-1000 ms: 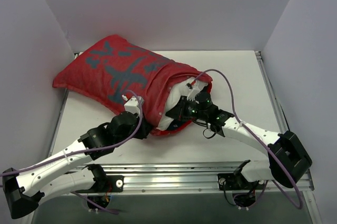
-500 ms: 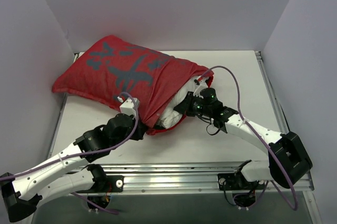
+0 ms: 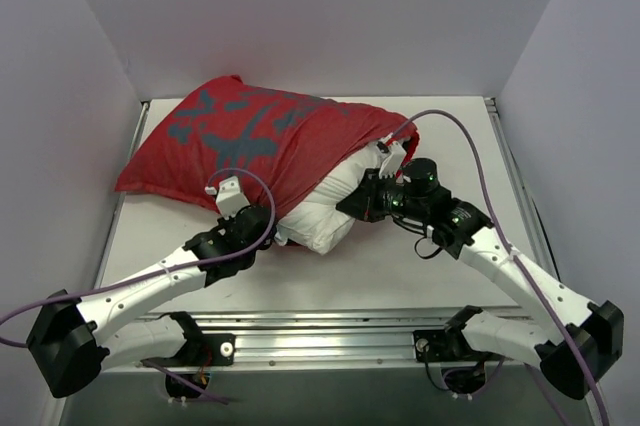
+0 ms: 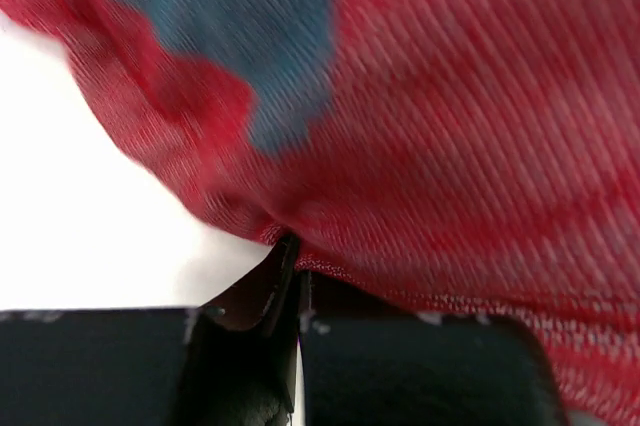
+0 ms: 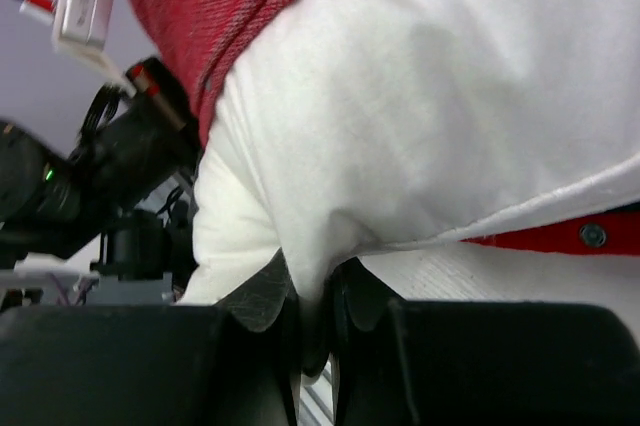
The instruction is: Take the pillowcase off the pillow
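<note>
Since the pull has to run along the bundle's length, the relation that matters is the long axis. Seen from above, it lies on the tabletop (image 3: 440, 146) from about 10 o'clock, where the closed end of the pillowcase (image 3: 250, 141) sits near the left wall, to about 4 o'clock, where the mouth gapes. The bare white end of the pillow (image 3: 318, 214) bulges out of that mouth, near the middle of the tabletop, while most of it is inside the red cloth.

The left end effector (image 4: 292, 254) is clenched on the red hem at the near lip of the mouth, with a fold of fabric pinched between its jaws. The rest of the sleeve lies from it toward 11 o'clock.

The right end effector (image 5: 315, 296) is clenched on a pinch of white pillow fabric at the exposed end. The pillow's bulk lies from it toward 10 o'clock.

Each arm is nearer its own thing, so I judge the parting should go along the axis: the cloth drawn toward 10 o'clock, the pillow toward 4.

Two things hem this in. The left wall stands close behind the closed end, leaving the sleeve little room to travel. The right arm's purple cable (image 3: 450, 126) arcs just past the far lip of the mouth. Whether that far lip is caught on the pillow's far corner I cannot tell.
</note>
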Controlling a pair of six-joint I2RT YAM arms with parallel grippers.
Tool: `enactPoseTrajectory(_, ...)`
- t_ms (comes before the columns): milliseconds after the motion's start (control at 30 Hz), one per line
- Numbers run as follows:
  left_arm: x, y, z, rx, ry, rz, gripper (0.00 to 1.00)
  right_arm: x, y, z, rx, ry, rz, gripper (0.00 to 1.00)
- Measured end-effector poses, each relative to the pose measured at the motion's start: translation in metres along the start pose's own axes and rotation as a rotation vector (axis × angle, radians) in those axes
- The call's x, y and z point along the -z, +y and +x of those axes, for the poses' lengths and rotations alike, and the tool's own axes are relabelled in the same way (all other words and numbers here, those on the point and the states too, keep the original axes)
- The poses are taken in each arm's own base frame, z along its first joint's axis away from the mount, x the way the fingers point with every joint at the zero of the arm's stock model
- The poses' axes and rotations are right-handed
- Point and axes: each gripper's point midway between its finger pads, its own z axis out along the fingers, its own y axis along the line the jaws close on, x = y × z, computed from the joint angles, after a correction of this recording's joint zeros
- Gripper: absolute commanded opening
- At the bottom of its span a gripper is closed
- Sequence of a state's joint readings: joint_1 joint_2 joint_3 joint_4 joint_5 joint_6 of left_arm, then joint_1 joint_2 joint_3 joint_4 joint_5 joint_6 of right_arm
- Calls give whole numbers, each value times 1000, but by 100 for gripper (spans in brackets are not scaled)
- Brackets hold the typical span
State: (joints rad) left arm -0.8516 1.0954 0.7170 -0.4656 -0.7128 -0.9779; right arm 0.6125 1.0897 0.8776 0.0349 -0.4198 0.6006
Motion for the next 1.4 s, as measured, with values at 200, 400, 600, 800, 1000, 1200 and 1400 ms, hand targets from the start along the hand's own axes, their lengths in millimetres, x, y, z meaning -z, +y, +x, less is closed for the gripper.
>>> enactPoseTrajectory(200,-4,-10,-21,112,-103,-1,12,32,33,16,116,84,-100,0)
enactPoseTrajectory(400,-6,4,-11,146,-110,-25,22,43,54,62,231,227,-187,0)
enactPoseTrajectory(600,-2,24,-1,153,-101,-34,36,49,70,115,357,358,-286,0)
enactPoseTrajectory(800,-1,48,0,126,-113,-78,56,48,97,147,463,469,-390,59)
enactPoseTrajectory(1000,-3,61,3,97,-112,-106,69,44,129,110,575,378,-418,79)
enactPoseTrajectory(1200,-6,64,3,82,-112,-121,75,33,126,48,601,203,-225,93)
enactPoseTrajectory(1400,-16,67,8,54,-91,-145,80,27,-4,-52,415,-50,355,100)
